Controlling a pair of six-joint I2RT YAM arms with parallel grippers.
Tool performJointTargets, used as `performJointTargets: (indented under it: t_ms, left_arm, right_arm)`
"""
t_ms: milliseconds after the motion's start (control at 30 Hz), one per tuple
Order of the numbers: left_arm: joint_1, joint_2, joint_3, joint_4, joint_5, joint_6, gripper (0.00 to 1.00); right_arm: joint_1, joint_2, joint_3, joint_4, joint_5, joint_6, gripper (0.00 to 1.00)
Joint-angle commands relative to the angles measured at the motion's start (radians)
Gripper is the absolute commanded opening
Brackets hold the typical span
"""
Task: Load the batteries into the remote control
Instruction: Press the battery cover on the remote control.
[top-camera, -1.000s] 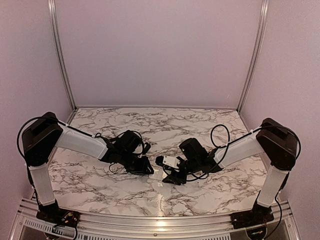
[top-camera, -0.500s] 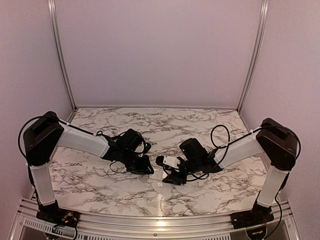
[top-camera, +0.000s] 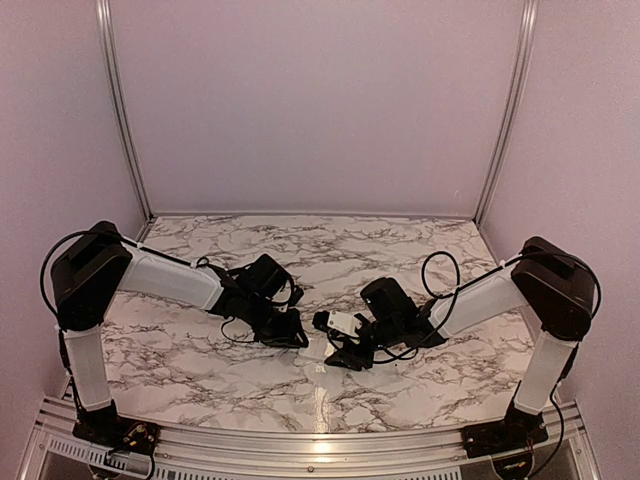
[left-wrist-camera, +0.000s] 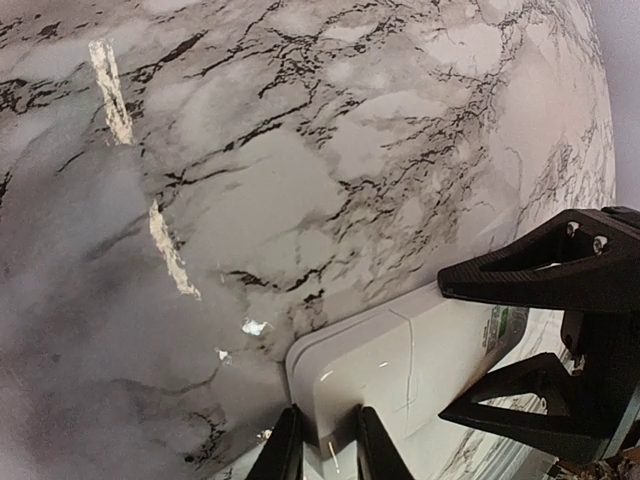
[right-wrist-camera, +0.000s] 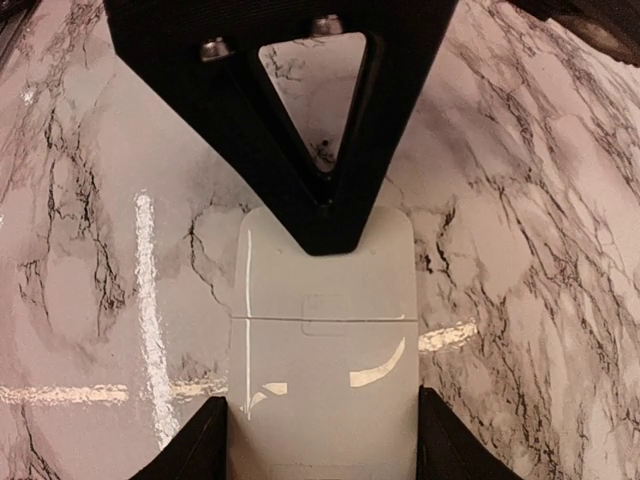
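Nothing here can actually be read. The only printing I can find is a small label (left-wrist-camera: 497, 325) with green marks on the white remote control (left-wrist-camera: 400, 365). It sits near the end of the handset furthest from the left wrist camera and is partly tucked behind a black finger. Its characters are too small and blurred to make out as words, numbers or a brand. In the right wrist view and from above, no lettering is legible either.
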Motion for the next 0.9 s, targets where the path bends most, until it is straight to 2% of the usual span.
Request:
performJointTargets:
  t_ms: [0, 133, 400, 667, 767, 867]
  left_arm:
    - [-0.147, 0.219, -0.060, -0.022, 0.166, -0.001, 0.00]
    - [-0.120, 0.191, -0.092, -0.013, 0.157, -0.008, 0.00]
    - [0.020, 0.052, -0.192, -0.038, 0.038, 0.015, 0.24]
    - [0.080, -0.021, -0.244, -0.017, 0.000, 0.036, 0.46]
    - [0.083, -0.046, -0.259, 0.001, 0.001, 0.046, 0.49]
    - [0.083, -0.055, -0.253, -0.007, -0.018, 0.058, 0.46]
  right_arm:
    - [0.031, 0.091, -0.004, 0.030, -0.013, -0.033, 0.00]
    - [0.029, 0.088, -0.007, 0.022, -0.010, -0.039, 0.00]
    - [0.023, 0.081, -0.007, -0.006, -0.020, -0.047, 0.00]
    - [0.024, 0.075, 0.004, -0.030, -0.039, -0.064, 0.00]
    - [0.025, 0.077, 0.019, -0.050, -0.041, -0.068, 0.00]
    - [0.025, 0.088, 0.043, -0.079, -0.050, -0.061, 0.00]
